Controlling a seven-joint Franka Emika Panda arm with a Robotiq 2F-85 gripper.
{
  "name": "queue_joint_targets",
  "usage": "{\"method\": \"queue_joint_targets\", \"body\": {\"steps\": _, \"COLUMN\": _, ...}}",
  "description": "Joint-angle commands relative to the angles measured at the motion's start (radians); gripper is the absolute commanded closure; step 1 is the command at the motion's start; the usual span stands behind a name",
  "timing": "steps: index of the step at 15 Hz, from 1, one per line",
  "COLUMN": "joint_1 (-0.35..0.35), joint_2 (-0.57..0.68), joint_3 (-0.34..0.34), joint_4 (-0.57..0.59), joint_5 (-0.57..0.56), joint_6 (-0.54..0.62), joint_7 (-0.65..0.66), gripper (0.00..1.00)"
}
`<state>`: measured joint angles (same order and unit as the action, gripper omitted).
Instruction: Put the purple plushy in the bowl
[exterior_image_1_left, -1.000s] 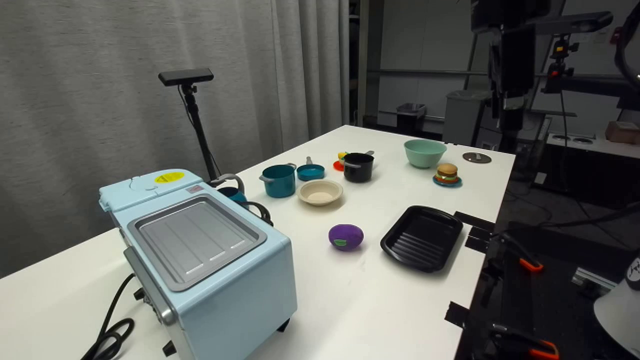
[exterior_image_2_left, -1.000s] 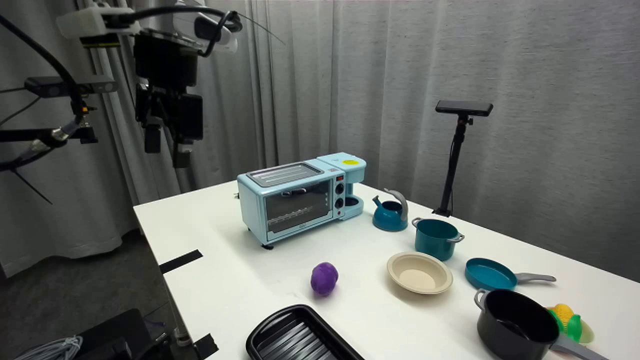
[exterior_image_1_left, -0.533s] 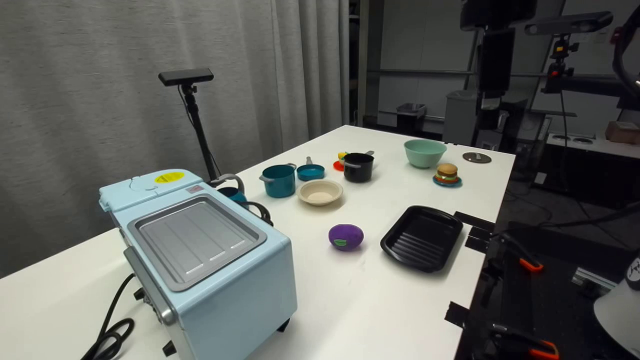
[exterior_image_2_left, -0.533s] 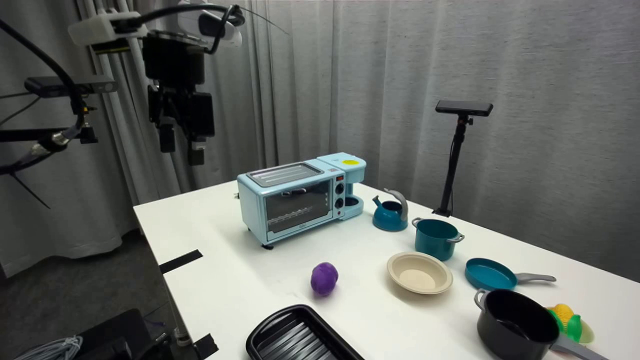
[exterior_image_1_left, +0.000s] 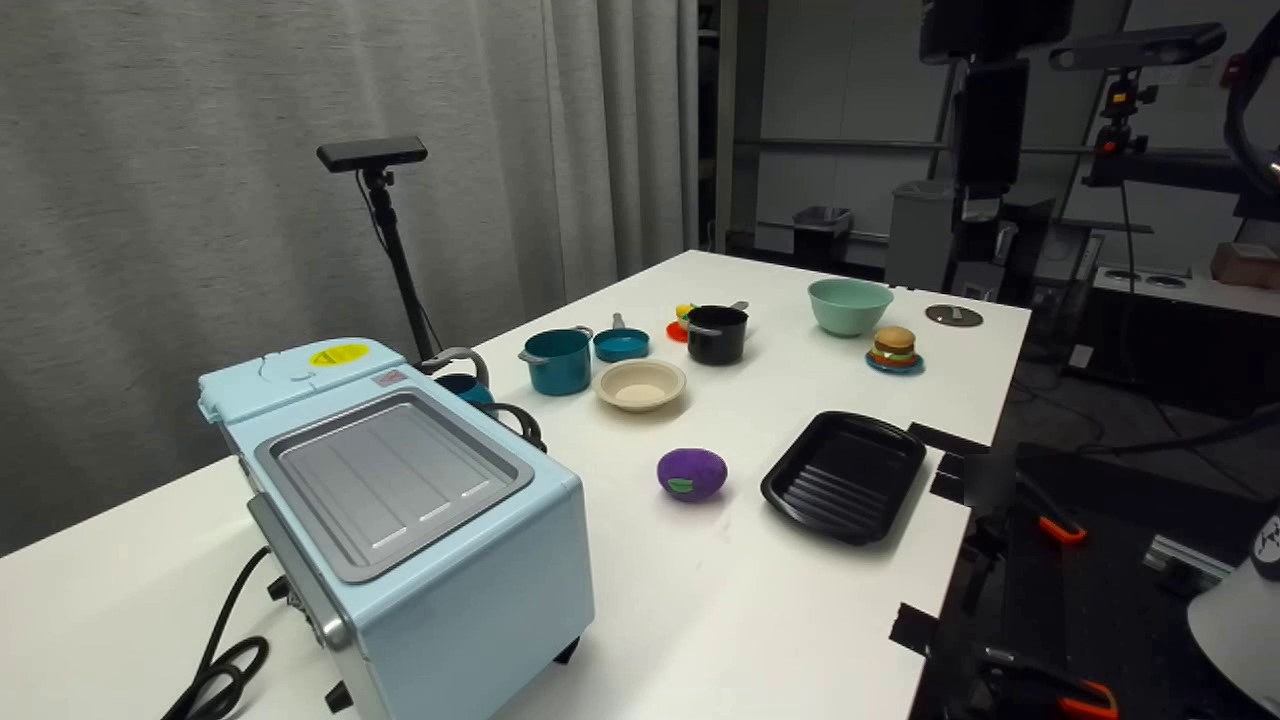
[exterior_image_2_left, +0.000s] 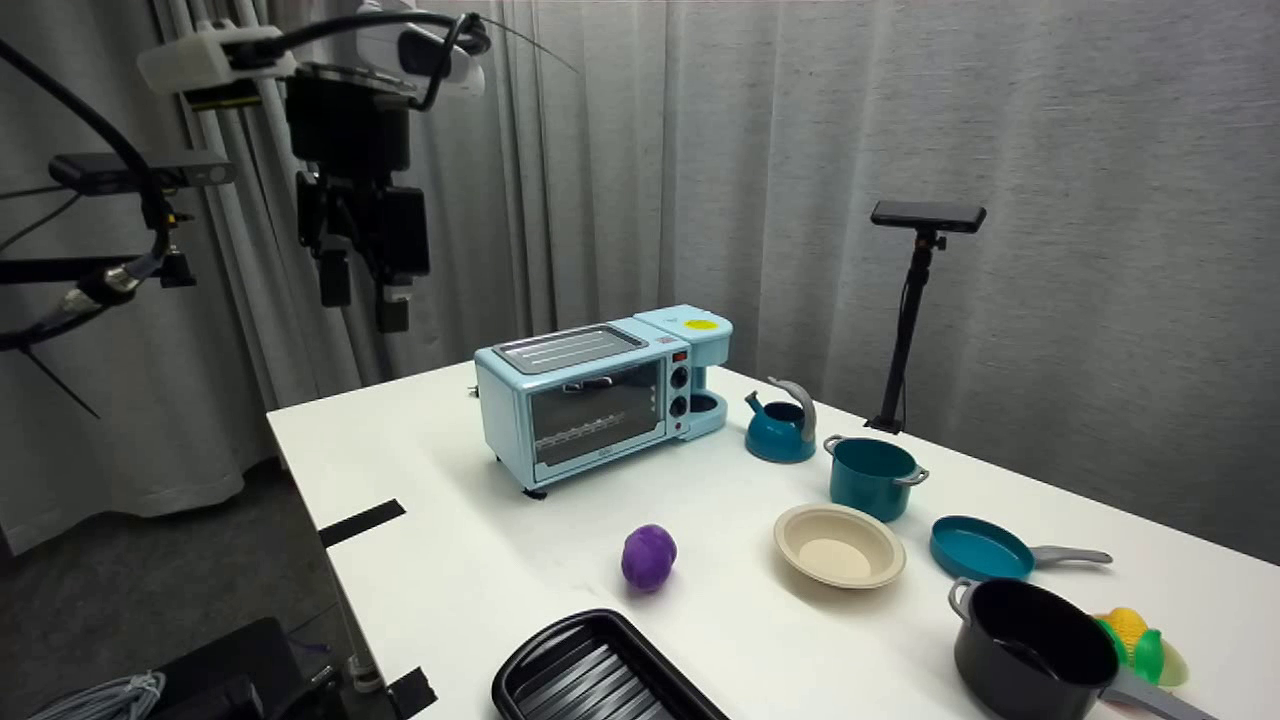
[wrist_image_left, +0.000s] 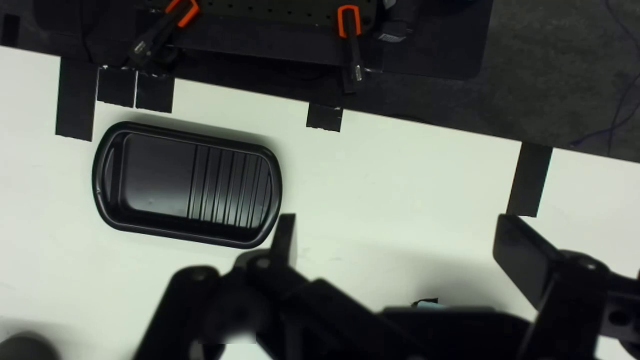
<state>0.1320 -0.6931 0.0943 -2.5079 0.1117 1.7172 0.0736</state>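
At the left in an exterior view, my gripper (exterior_image_2_left: 363, 298) hangs up high, spread wide and holding nothing. Next, the purple plushy (exterior_image_2_left: 649, 558) sits on the white table (exterior_image_2_left: 460, 560). Then comes a tan bowl (exterior_image_2_left: 838, 552), with nothing in it. An exterior view shows a green bowl (exterior_image_1_left: 850, 310) too; I can't tell which is meant. Nothing is done yet: grabbing, carrying and letting go all seem left.

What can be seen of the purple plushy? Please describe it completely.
The purple plushy is a rounded, oblong lump that looks like soft fabric, with a green patch visible in an exterior view. It lies on the white table, between the black tray and the light blue oven, touching neither; nothing holds it.
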Motion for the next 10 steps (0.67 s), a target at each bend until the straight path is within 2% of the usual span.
{"method": "queue_joint_targets", "body": {"steps": 1, "joint_1": -0.01, "joint_2": -0.004, "joint_3": 0.007, "joint_4": -0.003, "joint_5": 0.01, "joint_6": 0.019, "joint_7": -0.002, "gripper": 0.0}}
{"method": "queue_joint_targets", "body": {"steps": 4, "joint_1": -0.011, "joint_2": -0.005, "joint_3": 0.008, "joint_4": -0.005, "joint_5": 0.008, "joint_6": 0.027, "joint_7": 0.0, "gripper": 0.0}}
{"method": "queue_joint_targets", "body": {"steps": 5, "joint_1": -0.053, "joint_2": 0.15, "joint_3": -0.039, "joint_4": 0.166, "joint_5": -0.037, "joint_6": 0.02, "joint_7": -0.045, "gripper": 0.0}}
{"method": "queue_joint_targets", "body": {"steps": 7, "joint_1": -0.072, "joint_2": 0.194, "joint_3": -0.05, "joint_4": 0.221, "joint_5": -0.062, "joint_6": 0.048, "joint_7": -0.039, "gripper": 0.0}}
{"method": "queue_joint_targets", "body": {"steps": 10, "joint_1": -0.103, "joint_2": 0.344, "joint_3": -0.09, "joint_4": 0.393, "joint_5": -0.074, "joint_6": 0.042, "joint_7": -0.059, "gripper": 0.0}}
